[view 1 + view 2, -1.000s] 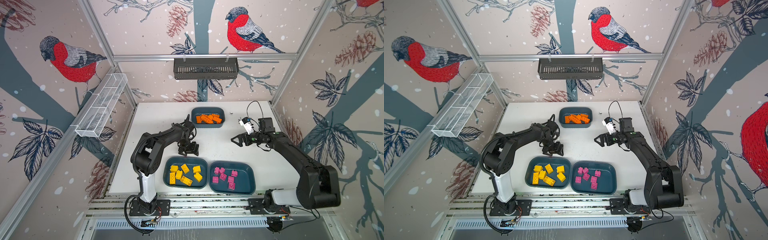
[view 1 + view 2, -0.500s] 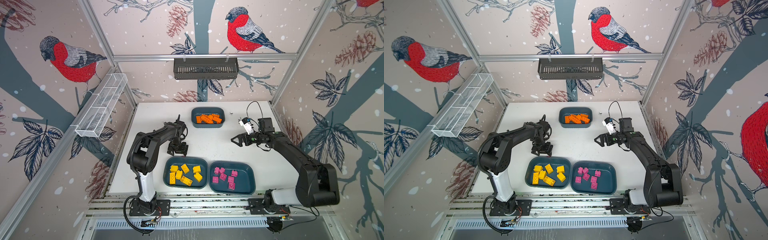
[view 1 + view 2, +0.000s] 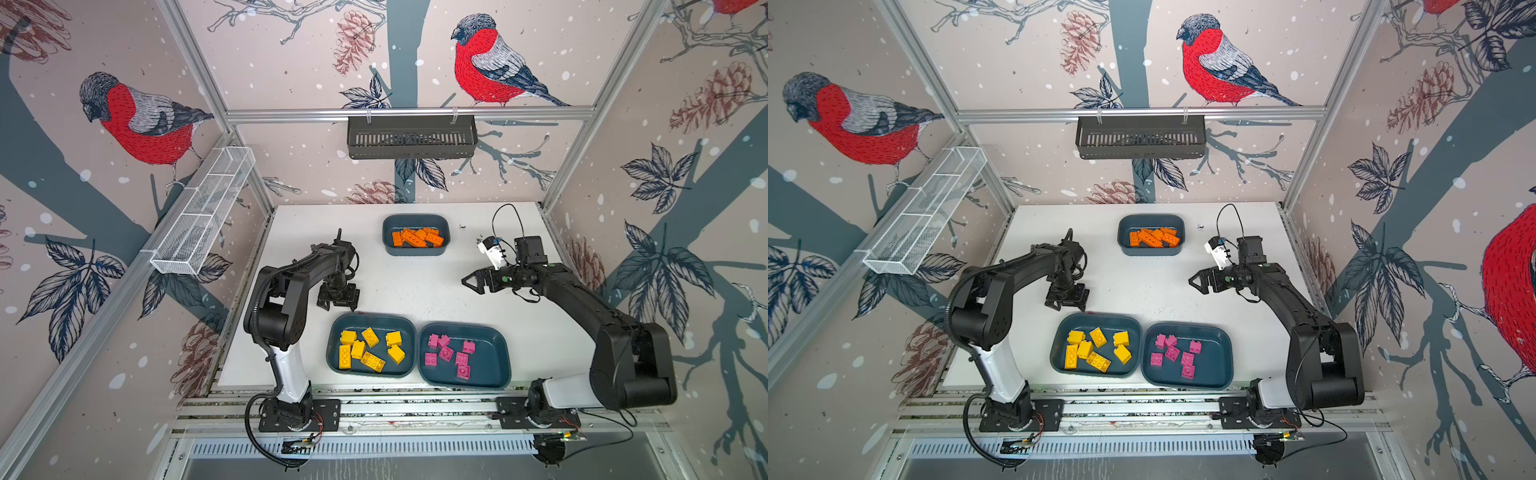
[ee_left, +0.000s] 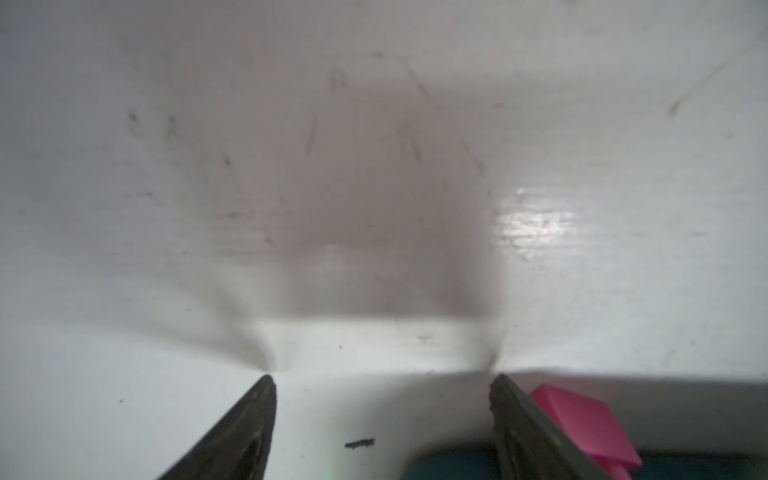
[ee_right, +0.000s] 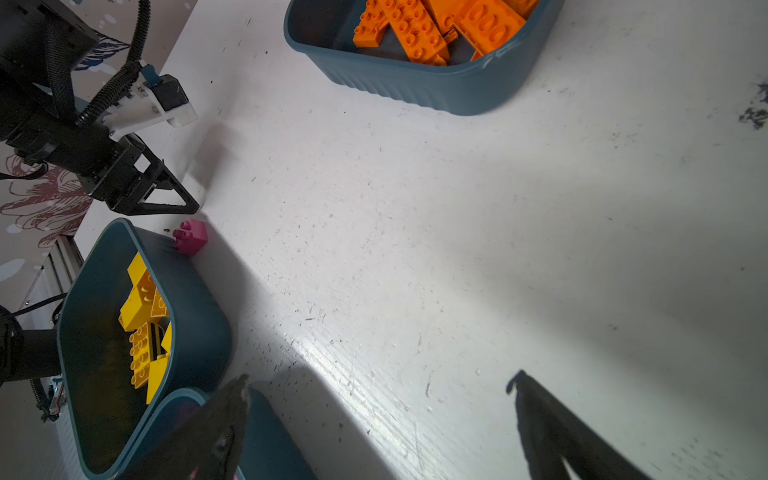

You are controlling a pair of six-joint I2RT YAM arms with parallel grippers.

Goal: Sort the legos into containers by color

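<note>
**Bird-papered walls [image 3: 145,124], white desk [image 3: 415,282]: one pink brick still out**

Over the last second the left pincer [image 3: 340,308] has slid sideways from nearer the desk's middle. It now hangs at the far rim of the yellow tub [image 3: 374,318], spread, with nothing between its fingers. Just outside one finger lies a stray pink brick [image 5: 191,237], on the desk and against that tub's outer wall. It looks like the last piece to sort. The yellow legos [image 3: 370,336] are in, the orange legos [image 3: 417,237] fill the orange tub [image 3: 415,252], and the pink legos [image 3: 445,353] lie in the pink tub [image 3: 490,357] next door. The pincer probably has to shift over to straddle the brick. Well apart across the desk, the right pincer [image 3: 471,286] has not budged; it is spread wide and empty.
</note>
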